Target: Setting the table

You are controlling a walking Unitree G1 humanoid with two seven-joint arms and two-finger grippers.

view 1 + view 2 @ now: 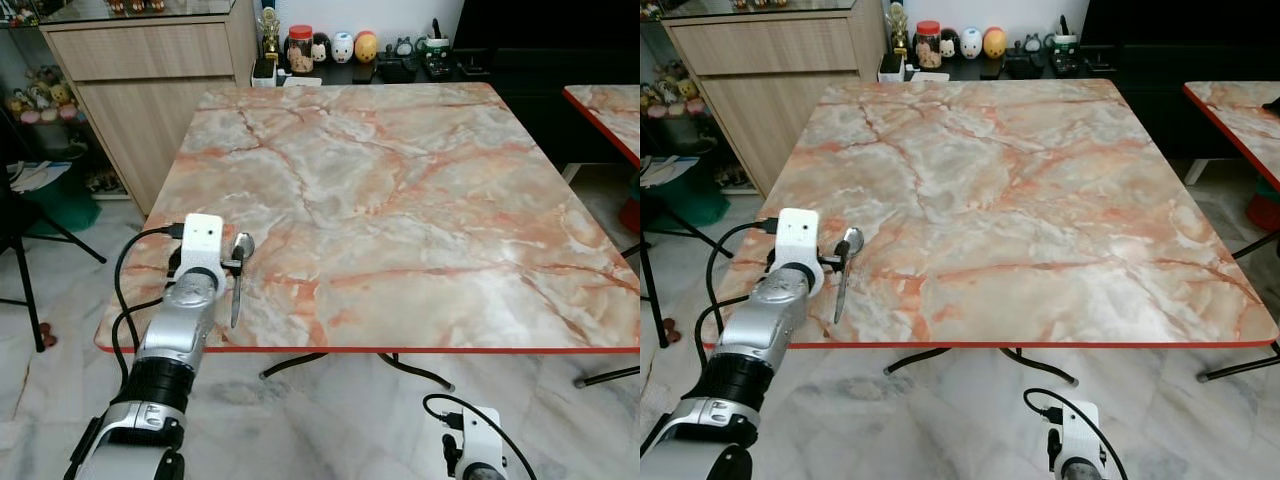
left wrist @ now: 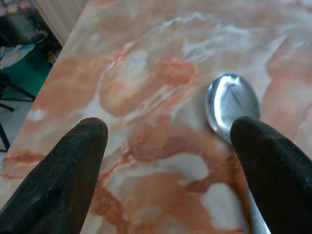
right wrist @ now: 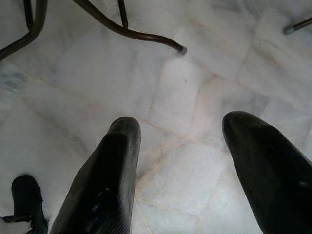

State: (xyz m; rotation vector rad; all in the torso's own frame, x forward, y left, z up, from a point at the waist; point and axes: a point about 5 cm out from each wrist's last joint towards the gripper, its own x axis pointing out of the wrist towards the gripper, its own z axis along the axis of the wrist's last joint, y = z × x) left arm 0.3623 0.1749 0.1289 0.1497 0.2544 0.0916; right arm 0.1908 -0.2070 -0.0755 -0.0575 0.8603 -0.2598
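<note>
Over the near left corner of the marble-patterned table (image 1: 400, 200), the left gripper (image 2: 168, 146) — fingers spread wide, nothing between them, one fingertip (image 2: 265, 161) overlapping the neck of the spoon (image 1: 239, 275) in the wrist view, though actual contact cannot be told. Flat on the tabletop beside that gripper, the spoon, bowl toward the far side and handle running back toward the near red edge, stopping just short of it. Glossy and silver in the left wrist view, the bowl, lying on an orange-veined patch of the surface. Low at the robot's right side and below table height, the right gripper (image 3: 183, 161) — fingers (image 3: 107, 185) apart and empty, pointed down at the pale marble floor (image 3: 195, 97), with the dark curved table legs (image 3: 131, 31) beyond. Past the far edge of the table, a low dark shelf with a row of small figurines (image 1: 340, 47), a red-lidded jar (image 1: 299, 50) and a small trophy (image 1: 268, 30). To the far left, a wooden cabinet (image 1: 150, 90); at the right edge, the corner of a second table (image 1: 605, 110) with the same top and red rim.
</note>
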